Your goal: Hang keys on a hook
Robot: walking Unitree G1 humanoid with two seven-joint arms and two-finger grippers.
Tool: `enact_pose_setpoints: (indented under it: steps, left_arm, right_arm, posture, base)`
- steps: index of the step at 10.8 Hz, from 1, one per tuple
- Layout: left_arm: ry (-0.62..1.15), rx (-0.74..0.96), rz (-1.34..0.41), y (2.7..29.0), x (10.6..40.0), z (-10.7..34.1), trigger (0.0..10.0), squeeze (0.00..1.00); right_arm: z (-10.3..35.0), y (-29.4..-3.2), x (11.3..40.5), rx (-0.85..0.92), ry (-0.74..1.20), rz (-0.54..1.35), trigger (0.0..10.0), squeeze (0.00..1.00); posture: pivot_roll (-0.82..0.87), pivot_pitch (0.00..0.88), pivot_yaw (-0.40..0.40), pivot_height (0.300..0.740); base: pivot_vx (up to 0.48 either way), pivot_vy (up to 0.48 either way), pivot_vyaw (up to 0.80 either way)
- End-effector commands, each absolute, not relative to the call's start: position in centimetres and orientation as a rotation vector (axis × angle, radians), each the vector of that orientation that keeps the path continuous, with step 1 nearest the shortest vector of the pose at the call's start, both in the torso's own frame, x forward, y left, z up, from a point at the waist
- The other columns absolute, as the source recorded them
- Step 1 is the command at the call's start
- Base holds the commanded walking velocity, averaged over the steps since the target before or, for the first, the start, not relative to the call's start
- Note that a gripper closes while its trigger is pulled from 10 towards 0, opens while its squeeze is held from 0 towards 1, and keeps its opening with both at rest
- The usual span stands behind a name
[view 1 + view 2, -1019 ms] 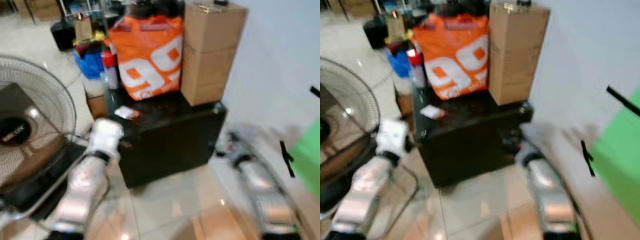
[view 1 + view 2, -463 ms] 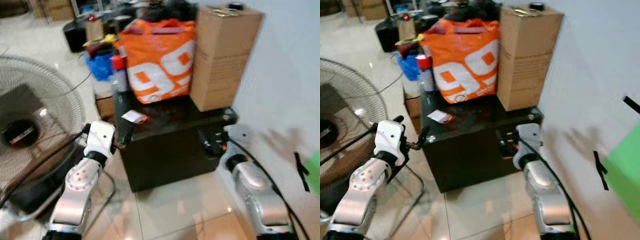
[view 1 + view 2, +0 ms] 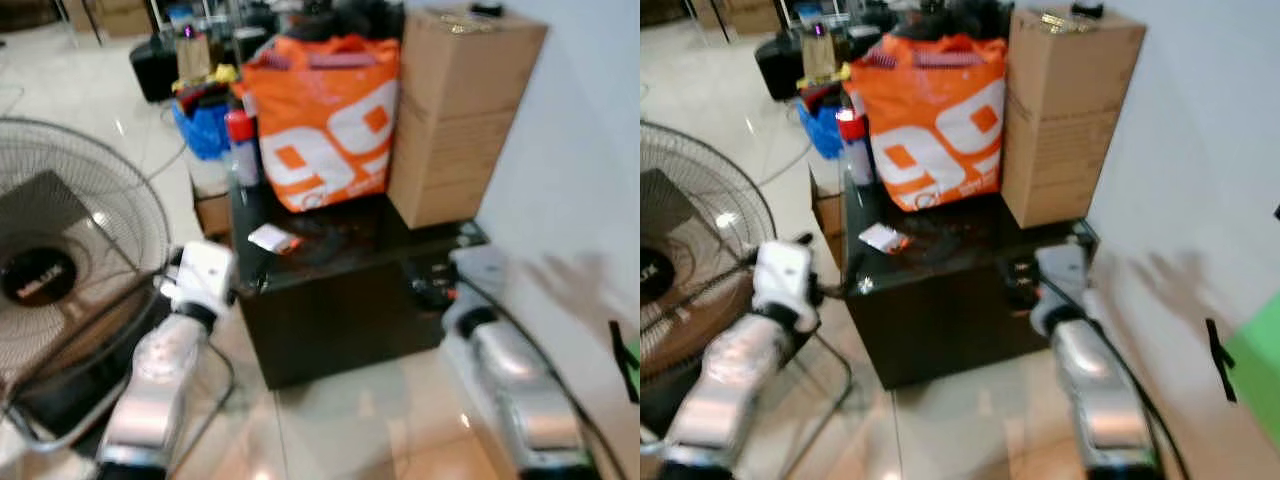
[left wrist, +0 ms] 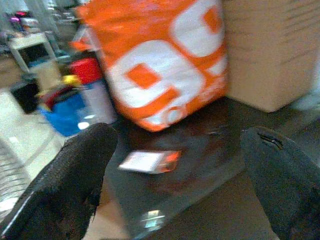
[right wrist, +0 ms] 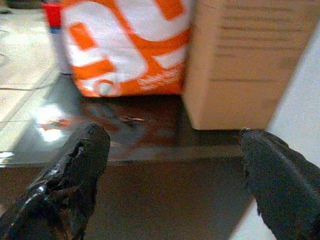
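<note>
A black cabinet (image 3: 340, 310) stands before me against the white wall. On its glossy top lies a small white and orange tag (image 3: 272, 238) (image 4: 148, 161), and beside it a dark tangle (image 3: 940, 225) too blurred to name. My left gripper (image 3: 243, 283) hovers at the cabinet's front left corner, its fingers (image 4: 75, 175) spread wide with nothing between them. At the front right corner my right gripper (image 3: 1015, 283) is open too, with fingers (image 5: 75, 165) far apart and facing the top's edge.
An orange bag (image 3: 325, 120) and a tall cardboard box (image 3: 460, 110) fill the back of the cabinet top. A red-capped bottle (image 3: 240, 150) stands at its left. A floor fan (image 3: 60, 260) is close on my left. Clutter lies behind.
The whole picture has shifted and sharpened as the camera moved. Both grippers stay at the cabinet's front corners, open as before.
</note>
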State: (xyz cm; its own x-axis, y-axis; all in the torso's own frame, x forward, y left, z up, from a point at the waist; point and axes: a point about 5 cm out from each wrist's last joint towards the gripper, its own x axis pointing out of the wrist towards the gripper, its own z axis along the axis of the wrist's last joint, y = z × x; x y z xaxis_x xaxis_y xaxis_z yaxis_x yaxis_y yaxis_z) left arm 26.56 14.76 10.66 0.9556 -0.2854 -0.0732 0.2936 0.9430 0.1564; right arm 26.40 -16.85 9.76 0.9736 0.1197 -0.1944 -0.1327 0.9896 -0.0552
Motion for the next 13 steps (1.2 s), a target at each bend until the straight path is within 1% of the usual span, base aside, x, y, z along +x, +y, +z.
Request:
enact_pose_setpoints:
  steps: [1,3,5,9,11,13]
  left_arm:
    - [0.046,0.189,-0.283,15.54,26.73,11.04,10.0,1.00]
    - [0.046,0.186,-0.288,15.50,26.71,11.03,10.0,1.00]
    - [0.045,0.193,-0.286,15.44,26.75,11.06,10.0,1.00]
    - [0.047,0.188,-0.269,15.44,26.96,11.05,10.0,1.00]
    - [0.014,0.194,-0.223,15.65,27.11,11.18,10.0,1.00]
    - [0.024,0.192,-0.236,15.59,27.02,11.08,10.0,1.00]
  right_arm:
    - [10.01,-16.00,26.51,-0.036,0.177,0.151,10.0,1.00]
    - [10.00,-16.13,26.54,-0.041,0.175,0.127,10.0,1.00]
    - [10.08,-15.66,26.54,-0.045,0.162,0.167,10.0,1.00]
    - [10.11,-15.72,26.63,-0.040,0.160,0.154,10.0,1.00]
    - [10.11,-15.82,26.70,-0.040,0.160,0.151,10.0,1.00]
    - [10.10,-15.83,26.72,-0.043,0.160,0.154,10.0,1.00]
  posture:
    - [-0.03,0.000,0.052,0.740]
    - [-0.03,0.000,0.051,0.740]
    - [-0.03,0.000,0.051,0.740]
    - [-0.03,0.000,0.054,0.740]
    - [-0.03,0.000,0.053,0.740]
    - [-0.02,0.000,0.049,0.740]
  base:
    - [0.292,0.000,0.00]
    - [0.294,0.000,0.00]
    - [0.287,0.000,0.00]
    - [0.000,0.000,0.00]
    - [0.000,0.000,0.00]
    - [0.268,0.000,0.00]
